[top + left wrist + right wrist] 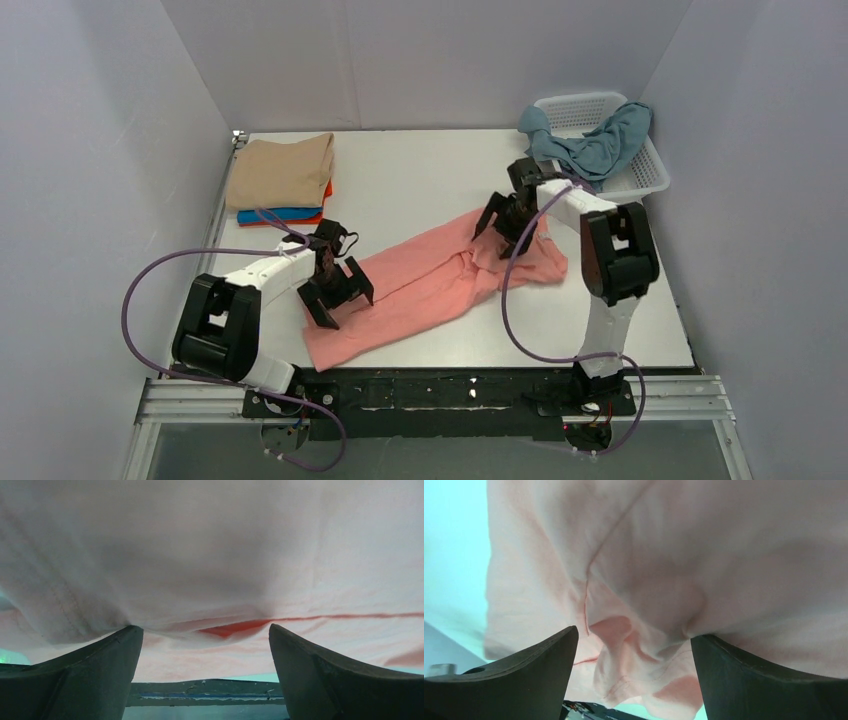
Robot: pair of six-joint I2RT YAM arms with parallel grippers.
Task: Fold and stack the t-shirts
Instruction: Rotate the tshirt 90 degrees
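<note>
Dark matte wedge-shaped fingers (90, 675) of the left gripper (206, 645) fill the bottom corners of the left wrist view. Jaws spread wide, released, nothing clamped.
- Salmon pink t-shirt (420, 285): soft thin knit, fills the left wrist view. Stitched seam at left; a shallow fold shows as a deeper red line.
- Right gripper (634, 645): jaws also wide apart and released, over a puckered, hemmed bunch of the same cloth.
- Top view: this shirt lies as a long rumpled diagonal band on the white smooth surface (420, 170), from the near left to the centre right. Left gripper is at its near end, right gripper at its far bunched end.
- Far left: a squared folded stack, with the beige tan t-shirt (280, 170) on top, the orange t-shirt (326, 190) showing as an edge and the bright blue t-shirt (270, 214) below.
- Far right: dusty grey-blue t-shirt (600, 145), crumpled, draped over the rim of a white plastic lattice basket (650, 175).
</note>
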